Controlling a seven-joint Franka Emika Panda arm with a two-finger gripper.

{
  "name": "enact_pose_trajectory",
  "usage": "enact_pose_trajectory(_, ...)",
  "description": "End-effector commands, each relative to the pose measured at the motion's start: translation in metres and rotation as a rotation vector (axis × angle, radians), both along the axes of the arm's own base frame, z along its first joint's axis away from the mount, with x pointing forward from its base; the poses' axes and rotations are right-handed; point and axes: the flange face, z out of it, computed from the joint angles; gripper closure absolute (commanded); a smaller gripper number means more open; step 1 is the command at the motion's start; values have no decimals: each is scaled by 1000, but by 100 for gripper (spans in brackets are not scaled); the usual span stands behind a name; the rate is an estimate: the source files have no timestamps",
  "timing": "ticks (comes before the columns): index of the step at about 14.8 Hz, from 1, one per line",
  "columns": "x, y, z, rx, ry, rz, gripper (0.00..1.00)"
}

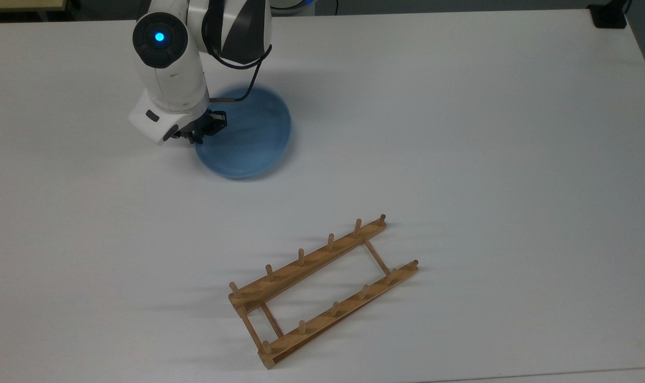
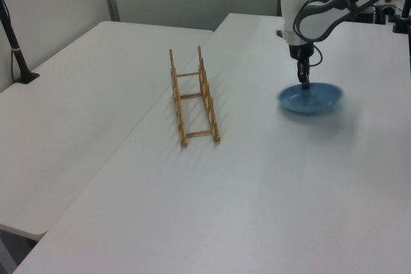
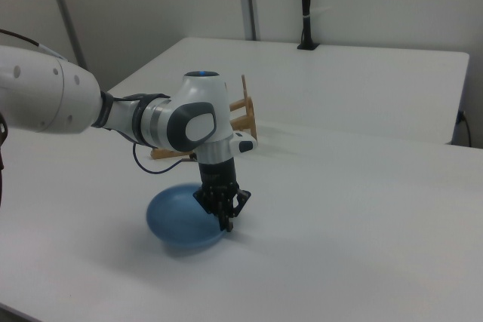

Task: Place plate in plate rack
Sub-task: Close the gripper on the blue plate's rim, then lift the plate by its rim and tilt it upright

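Top view: gripper (image 1: 202,130) jaws pinch plate (image 1: 248,138) rim at its 9 o'clock; plate at approx 11 o'clock from rack (image 1: 322,290), well apart.

Left view: plate (image 2: 310,99) looks still on counter (image 2: 257,178); one-edge grip could let it slip.

Right view: plate (image 3: 181,225) glossy light blue, shallow, tilted.

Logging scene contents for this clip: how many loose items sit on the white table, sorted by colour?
Light blue: 1, the plate, gripped at its rim by the claw
Light-brown wood: 1, the plate rack
Total: 2
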Motion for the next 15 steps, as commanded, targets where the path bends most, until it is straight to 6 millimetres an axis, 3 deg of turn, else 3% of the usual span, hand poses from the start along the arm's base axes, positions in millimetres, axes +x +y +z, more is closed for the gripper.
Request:
enact_pose_trajectory(1,-3,5,-8,-21,-18,-2,96)
enact_pose_trajectory(2,-3,5,-7,-22,-21,-1,100)
enact_pose_trajectory(8,2,6,17,-24,-56,1,100)
enact_pose_trajectory(12,3,4,74,-27,-151,-3,100)
enact_pose_trajectory(15,7,1,138,-33,-266,-12,100)
